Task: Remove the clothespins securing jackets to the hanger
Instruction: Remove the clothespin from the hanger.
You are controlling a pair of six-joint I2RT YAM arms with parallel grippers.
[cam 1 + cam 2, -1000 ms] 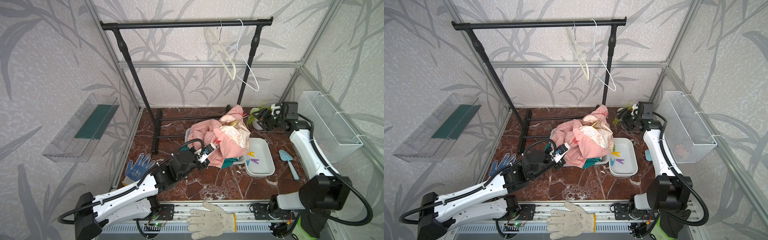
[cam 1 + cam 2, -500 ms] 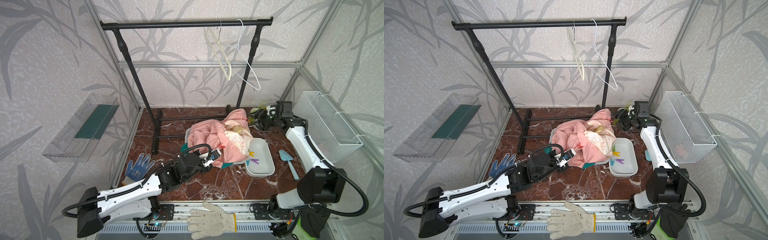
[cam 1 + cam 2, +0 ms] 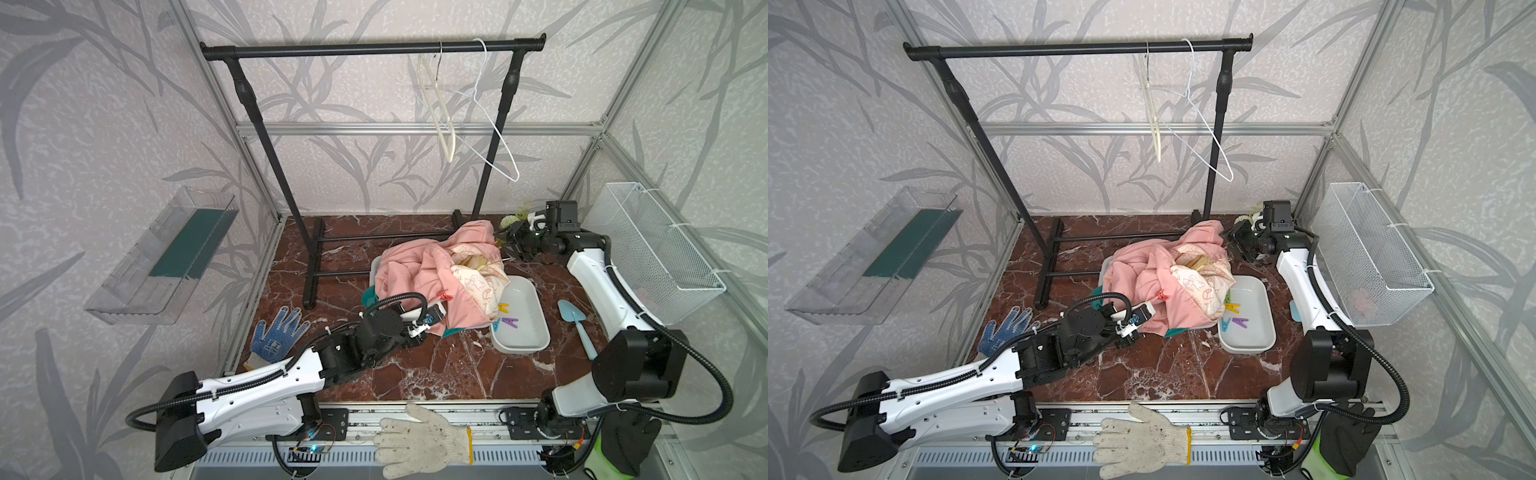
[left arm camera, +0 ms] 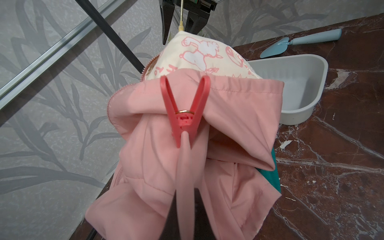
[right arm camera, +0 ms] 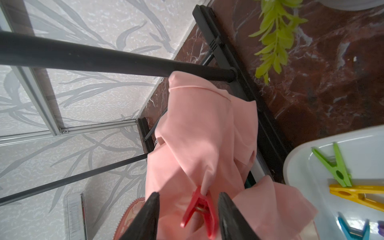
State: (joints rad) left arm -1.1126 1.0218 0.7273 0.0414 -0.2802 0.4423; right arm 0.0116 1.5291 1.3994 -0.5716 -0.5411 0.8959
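The left fingers [image 4: 170, 220] are closed tight on a fold of the pink hooded zip jacket [image 4: 228, 116] with cream printed lining. Just beyond them on that fold sits a coral-red plastic clothespin [image 4: 184, 116], its handles spread in a V away from the fingers. The right fingers [image 5: 149, 216] stand apart, one on each side of a brighter red plastic clothespin [image 5: 199, 209] pinched on another part of the pink cloth. A clear gap shows on one side; whether the other finger touches the peg I cannot tell.

In both top views the pink jacket lies heaped on the red-brown marble counter [image 3: 436, 374] near the foot of a black metal garment rack [image 3: 374, 49], and a teal jacket [image 4: 274, 178] shows its edge beneath it. Touching the heap is a white oval plastic tray [image 3: 525, 336]. It holds a green clothespin [image 5: 338, 170], a yellow clothespin [image 5: 353, 194], a blue clothespin [image 5: 346, 227] and a purple clothespin [image 3: 1240, 322]. A cream plastic hanger [image 3: 440, 120] and a white wire hanger [image 3: 494, 145] hang bare on the rack's rail
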